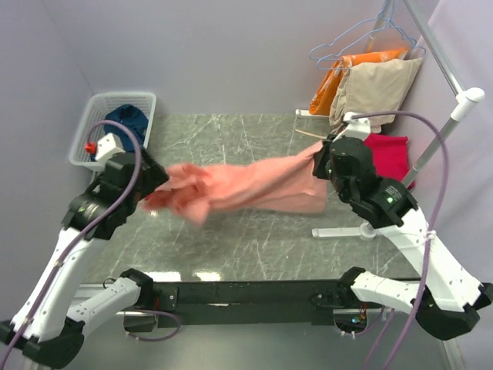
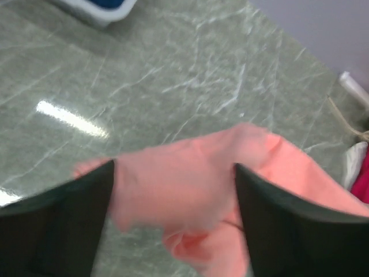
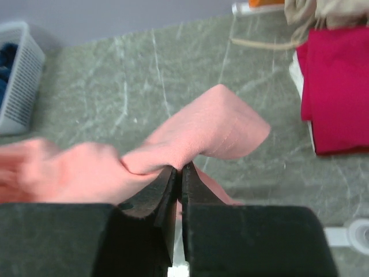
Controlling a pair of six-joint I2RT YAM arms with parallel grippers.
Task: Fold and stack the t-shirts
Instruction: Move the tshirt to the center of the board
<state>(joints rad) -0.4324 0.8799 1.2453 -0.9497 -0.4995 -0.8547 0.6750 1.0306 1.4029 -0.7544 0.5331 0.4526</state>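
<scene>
The salmon-pink t-shirt (image 1: 246, 189) hangs stretched above the table between both grippers, blurred by motion. My right gripper (image 1: 322, 166) is shut on its right end; the right wrist view shows the jaws (image 3: 179, 170) pinched on a fold of the pink cloth (image 3: 202, 133). My left gripper (image 1: 154, 185) is at its left end; the left wrist view shows the fingers wide apart (image 2: 173, 190) with pink cloth (image 2: 184, 179) lying between them. The crimson-red t-shirt (image 1: 389, 154) lies folded at the table's right edge. The navy-blue t-shirt (image 1: 127, 122) sits in the basket.
A white basket (image 1: 92, 123) stands at the back left. A clothes rack with its pole (image 1: 431, 154) and foot (image 1: 347, 231) stands at the right, with orange and beige garments on hangers (image 1: 377, 77). The grey marble table (image 1: 231, 247) lies below the shirt.
</scene>
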